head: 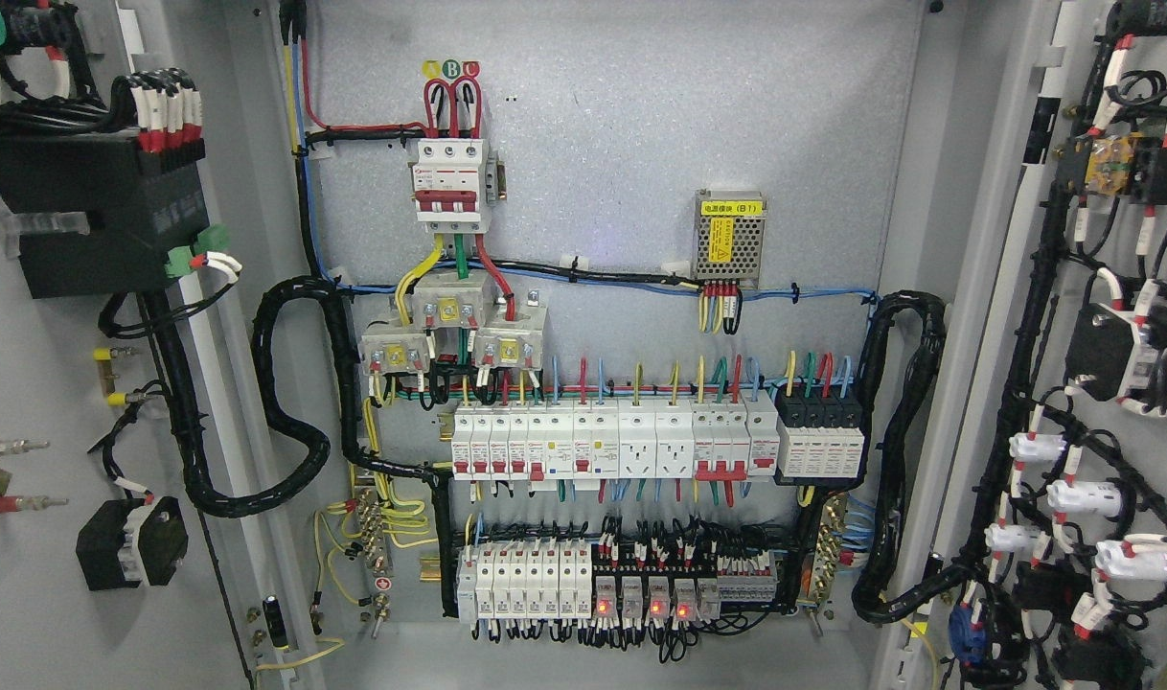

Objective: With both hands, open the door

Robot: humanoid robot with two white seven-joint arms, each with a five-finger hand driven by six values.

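The big grey cabinet stands wide open, and no robot hand shows anywhere, so whether the hands are open or closed cannot be told. On the far left is the left door [37,383], swung all the way out so its inside faces us. A black box [95,211] sits high up on that door, with red and white wire ends above it, and a smaller black block [128,541] sits lower down. A thick black bundle of wires [291,402] loops from the door over to the back panel [641,125]. Near the top of the panel is a white switch with red parts [449,187], under three round stickers in yellow, green and red. Below it sit three small grey blocks [454,331] with yellow squares on them. To the right is a little metal box with a yellow label [730,240]. Lower down runs a long row of white switches [612,446], and just beside its right end is a black block [821,436]. Under that is a second row of small white parts [526,575], and three tiny red lights [641,607] glow next to them. On the far right is the right door [1015,383], also swung open, with many black wires and white plugs [1082,498] fixed on its inside.
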